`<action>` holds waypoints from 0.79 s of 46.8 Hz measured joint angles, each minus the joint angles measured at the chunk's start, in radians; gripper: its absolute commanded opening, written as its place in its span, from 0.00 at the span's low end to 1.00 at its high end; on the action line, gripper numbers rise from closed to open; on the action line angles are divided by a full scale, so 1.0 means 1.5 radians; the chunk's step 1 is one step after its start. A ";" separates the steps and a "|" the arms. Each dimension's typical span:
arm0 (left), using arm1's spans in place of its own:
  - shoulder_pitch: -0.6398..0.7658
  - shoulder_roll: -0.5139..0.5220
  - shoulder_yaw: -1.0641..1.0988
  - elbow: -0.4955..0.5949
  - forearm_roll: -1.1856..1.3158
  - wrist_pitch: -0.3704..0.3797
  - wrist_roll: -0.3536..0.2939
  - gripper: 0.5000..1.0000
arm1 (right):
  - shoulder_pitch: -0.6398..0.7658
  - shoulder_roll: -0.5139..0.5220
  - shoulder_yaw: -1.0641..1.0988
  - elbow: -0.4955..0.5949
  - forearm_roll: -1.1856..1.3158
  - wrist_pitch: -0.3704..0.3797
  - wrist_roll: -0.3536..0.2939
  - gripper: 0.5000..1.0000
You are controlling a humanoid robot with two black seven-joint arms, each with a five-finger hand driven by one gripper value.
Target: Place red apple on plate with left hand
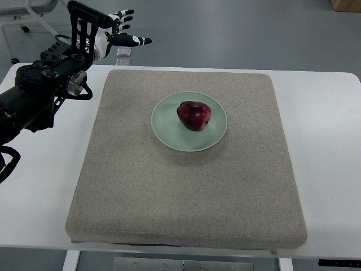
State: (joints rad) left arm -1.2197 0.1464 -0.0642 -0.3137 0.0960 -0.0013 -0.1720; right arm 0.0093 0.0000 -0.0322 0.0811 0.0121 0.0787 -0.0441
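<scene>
A dark red apple [193,116] lies on a pale green plate [169,132] in the middle of a grey mat [186,192]. My left hand [125,29] is raised at the top left, beyond the mat's far left corner and well away from the plate. Its fingers are spread and hold nothing. The black left arm [39,90] comes in from the left edge over the white table. The right arm is out of view.
The mat lies on a white table [327,141]. A small clear object [123,52] sits at the table's far edge under the left hand. A chair base [25,22] stands on the grey floor at top left.
</scene>
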 measured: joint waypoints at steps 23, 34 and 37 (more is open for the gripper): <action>0.085 -0.030 -0.221 0.038 -0.052 -0.114 -0.026 0.99 | 0.000 0.000 0.000 0.000 0.000 0.000 0.000 0.86; 0.109 -0.029 -0.306 0.038 -0.075 -0.136 -0.048 1.00 | 0.000 0.000 0.000 0.000 0.000 0.000 0.000 0.86; 0.113 -0.029 -0.319 0.038 -0.081 -0.149 -0.049 1.00 | 0.000 0.000 0.000 0.000 0.000 0.000 0.000 0.86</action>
State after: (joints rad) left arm -1.0507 0.1031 -0.5430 -0.2560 -0.0252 -0.2252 -0.2461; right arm 0.0092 0.0000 -0.0322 0.0809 0.0120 0.0789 -0.0443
